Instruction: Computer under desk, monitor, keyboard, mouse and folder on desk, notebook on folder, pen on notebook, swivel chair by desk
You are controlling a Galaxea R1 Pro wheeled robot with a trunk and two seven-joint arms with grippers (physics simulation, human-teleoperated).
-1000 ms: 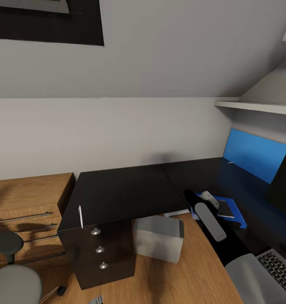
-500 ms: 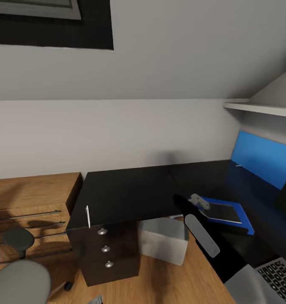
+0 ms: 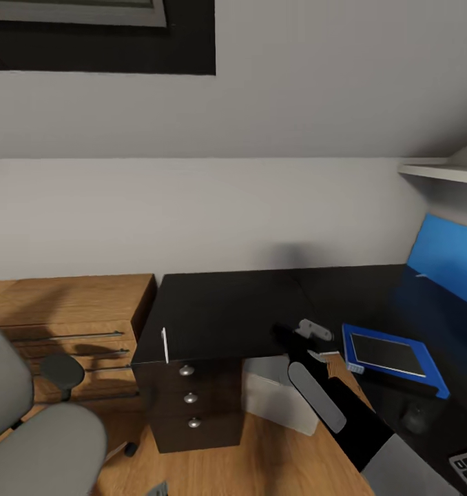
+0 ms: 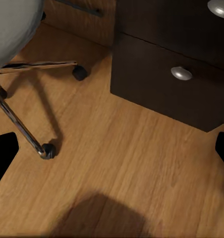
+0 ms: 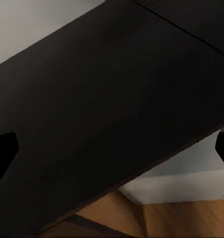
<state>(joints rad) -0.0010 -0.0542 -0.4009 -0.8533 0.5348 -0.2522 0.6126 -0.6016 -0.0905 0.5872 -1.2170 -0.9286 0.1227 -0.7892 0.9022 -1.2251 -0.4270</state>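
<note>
Our right gripper (image 3: pixel 315 342) hovers spread and empty over the desk (image 3: pixel 226 313), near its front edge. To its right the notebook (image 3: pixel 386 353) lies on the blue folder (image 3: pixel 426 379). The pen (image 3: pixel 164 344) rests at the desk's near left edge above the drawer unit (image 3: pixel 189 403). The computer (image 3: pixel 278 403) sits underneath. The swivel chair (image 3: pixel 34 441) stands near left. Our left gripper (image 4: pixel 112 148) hangs spread over the floor (image 4: pixel 122 163).

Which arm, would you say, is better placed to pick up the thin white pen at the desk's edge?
Probably the right: its open right hand hovers over the desk where the pen is, while the left hand points at the floor beside the drawers.
</note>
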